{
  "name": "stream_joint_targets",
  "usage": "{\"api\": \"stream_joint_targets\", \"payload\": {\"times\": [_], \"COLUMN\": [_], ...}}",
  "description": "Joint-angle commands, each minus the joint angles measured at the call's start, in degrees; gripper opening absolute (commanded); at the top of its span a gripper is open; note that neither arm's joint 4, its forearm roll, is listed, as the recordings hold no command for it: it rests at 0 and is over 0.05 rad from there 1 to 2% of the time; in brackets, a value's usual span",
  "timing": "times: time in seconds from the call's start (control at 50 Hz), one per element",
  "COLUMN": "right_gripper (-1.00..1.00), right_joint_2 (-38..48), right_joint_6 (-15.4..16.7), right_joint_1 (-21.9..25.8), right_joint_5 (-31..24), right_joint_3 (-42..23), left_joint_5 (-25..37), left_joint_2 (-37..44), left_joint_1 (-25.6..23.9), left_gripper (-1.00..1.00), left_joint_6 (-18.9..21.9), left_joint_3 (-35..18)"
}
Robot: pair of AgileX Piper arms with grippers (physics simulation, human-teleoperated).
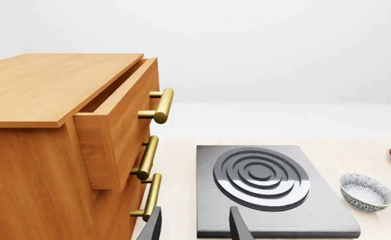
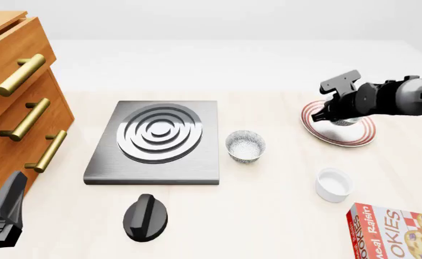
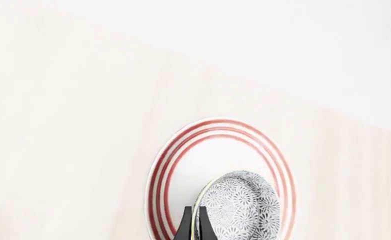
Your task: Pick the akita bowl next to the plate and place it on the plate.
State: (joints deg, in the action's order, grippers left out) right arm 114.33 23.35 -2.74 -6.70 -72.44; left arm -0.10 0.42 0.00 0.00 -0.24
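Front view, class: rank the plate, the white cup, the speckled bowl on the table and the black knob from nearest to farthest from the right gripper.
1. Plate, directly beneath the right gripper.
2. White cup, on the arms' side of the plate.
3. Speckled bowl, to the left, beside the stove burner.
4. Black knob, far left, near the table's front.

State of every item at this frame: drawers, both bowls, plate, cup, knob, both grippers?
Top drawer: pulled partly open.
Lower drawers: closed.
Held bowl: gripped by its rim, over the plate.
Plate: flat on the table.
Second bowl: upright, beside the burner plate.
White cup: upright.
Knob: on the table.
Right gripper: shut on the bowl rim.
Left gripper: open.
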Motion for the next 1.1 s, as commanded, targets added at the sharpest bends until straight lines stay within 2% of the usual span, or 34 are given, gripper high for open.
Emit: {"api": "stream_joint_targets", "payload": {"times": [0.02, 0.76, 0.78, 1.1], "right_gripper": [-1.0, -1.0, 1.0, 1.0], "right_joint_2": [0.77, 2.19, 1.95, -2.28], "right_joint_6": [-0.51, -1.17, -1.25, -1.37], "right_joint_1": [-0.26, -1.46, -1.4, -0.11], "right_joint_5": [0.62, 1.67, 1.41, -0.72], "right_joint_3": [-0.33, -1.67, -1.74, -2.35], "left_joint_5": [0.0, 0.0, 0.0, 0.0], "left_joint_2": [0.0, 0.0, 0.0, 0.0], "left_joint_1": [0.0, 0.0, 0.0, 0.0], "left_gripper": [1.0, 1.0, 1.0, 1.0], "left_joint_6": [0.0, 0.0, 0.0, 0.0], "left_joint_3": [0.0, 0.0, 0.0, 0.0]}}
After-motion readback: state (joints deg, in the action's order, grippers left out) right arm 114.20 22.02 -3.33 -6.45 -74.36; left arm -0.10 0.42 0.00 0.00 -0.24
